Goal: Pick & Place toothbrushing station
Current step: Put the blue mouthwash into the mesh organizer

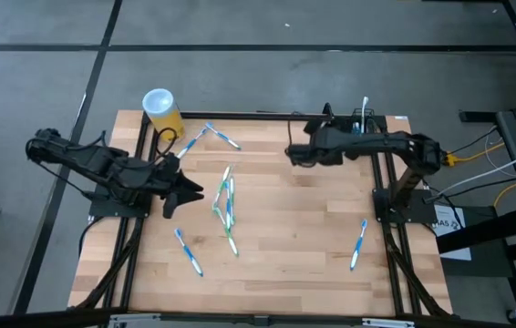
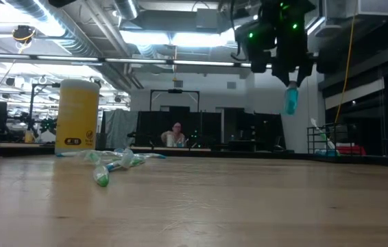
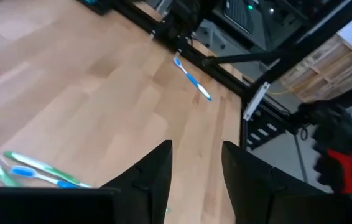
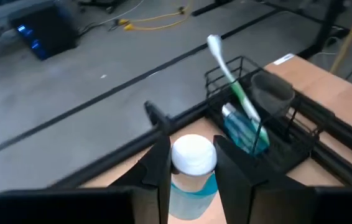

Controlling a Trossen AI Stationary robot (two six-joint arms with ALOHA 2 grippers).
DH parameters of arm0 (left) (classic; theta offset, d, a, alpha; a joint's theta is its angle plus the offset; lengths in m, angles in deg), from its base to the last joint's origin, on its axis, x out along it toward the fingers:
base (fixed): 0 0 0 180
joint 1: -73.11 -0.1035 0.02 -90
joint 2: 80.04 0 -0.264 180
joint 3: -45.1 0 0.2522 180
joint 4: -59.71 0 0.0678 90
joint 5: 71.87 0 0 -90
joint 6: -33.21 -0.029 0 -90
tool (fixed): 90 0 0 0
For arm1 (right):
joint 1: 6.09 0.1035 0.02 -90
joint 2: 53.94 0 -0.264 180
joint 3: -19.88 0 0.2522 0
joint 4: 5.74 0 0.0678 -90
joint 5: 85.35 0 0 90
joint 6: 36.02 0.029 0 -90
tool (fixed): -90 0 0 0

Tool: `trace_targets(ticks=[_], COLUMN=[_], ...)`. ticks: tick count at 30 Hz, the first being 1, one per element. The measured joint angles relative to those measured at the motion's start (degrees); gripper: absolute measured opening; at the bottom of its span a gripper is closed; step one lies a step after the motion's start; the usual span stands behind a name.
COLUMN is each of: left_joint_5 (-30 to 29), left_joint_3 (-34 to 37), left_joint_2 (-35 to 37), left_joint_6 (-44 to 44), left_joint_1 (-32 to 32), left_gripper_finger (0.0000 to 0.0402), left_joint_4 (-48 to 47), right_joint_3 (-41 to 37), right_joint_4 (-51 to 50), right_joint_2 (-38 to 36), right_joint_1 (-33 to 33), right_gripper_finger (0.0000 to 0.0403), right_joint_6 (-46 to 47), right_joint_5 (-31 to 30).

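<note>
While the right gripper [image 4: 191, 165] is hanging in the air above the table's [image 1: 304, 255] far right part, its fingers are clamping a blue tube with a white cap [image 4: 193, 171], the cap end sticking out between the fingertips. Just ahead of those fingers and below them, the toothbrushing station [image 4: 260, 124], a black wire holder, is sitting at the table's far right corner, hard against the edge, already carrying a green toothbrush [image 4: 235, 81] and a blue tube. Open wood is lying under and behind the fingers. The left gripper [image 3: 196, 168] is hovering with fingers slightly apart and nothing between them; loose toothbrushes [image 1: 226, 205] are lying just ahead and to one side, bare wood beyond.
</note>
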Motion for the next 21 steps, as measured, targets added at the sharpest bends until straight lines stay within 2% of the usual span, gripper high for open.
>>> trace_targets(ticks=[7,13,21], left_joint_5=[-0.65,-7.66,-11.26], left_joint_3=[0.0,0.0,0.0], left_joint_2=[2.8,5.32,7.83], left_joint_6=[4.39,6.45,8.55], left_joint_1=[1.35,1.27,1.25], left_gripper_finger=[0.0133,0.0133,0.0133], left_joint_4=[-1.46,-1.3,-1.35], right_joint_3=[0.0,-0.41,-7.21], right_joint_4=[-0.4,-0.37,-0.29], right_joint_2=[0.03,0.03,-1.49], right_joint_1=[-7.35,-10.56,-14.26], right_gripper_finger=[0.0094,0.0094,0.0094], right_joint_6=[-4.76,-9.38,-10.36], right_joint_5=[-1.38,-1.1,0.89])
